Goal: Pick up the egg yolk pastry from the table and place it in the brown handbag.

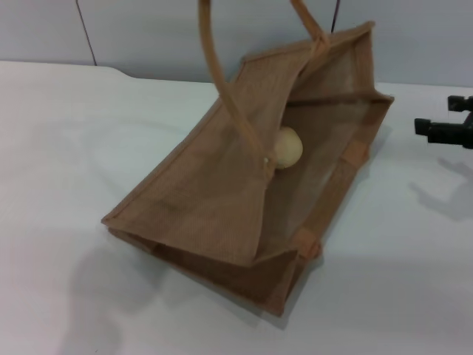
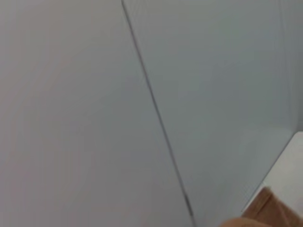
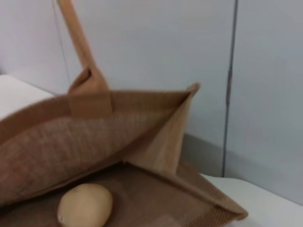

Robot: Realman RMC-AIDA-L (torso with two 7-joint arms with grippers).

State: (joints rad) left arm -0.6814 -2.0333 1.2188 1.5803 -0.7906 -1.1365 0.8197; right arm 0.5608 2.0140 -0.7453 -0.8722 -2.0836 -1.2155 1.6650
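Note:
The brown handbag (image 1: 222,192) lies on its side on the white table (image 1: 66,148), its mouth gaping towards the right. Its upper side is lifted by one strap handle (image 1: 222,81) that runs up out of the head view. The egg yolk pastry (image 1: 287,147) rests inside the bag on the lower wall, and it also shows in the right wrist view (image 3: 85,205) inside the bag (image 3: 57,146). My right gripper (image 1: 437,115) is at the right edge of the head view, apart from the bag, open and empty. My left gripper is out of view.
A grey panelled wall (image 1: 148,29) stands behind the table. The left wrist view shows that wall (image 2: 94,113) and only a corner of the bag (image 2: 272,210). Bare tabletop lies left and in front of the bag.

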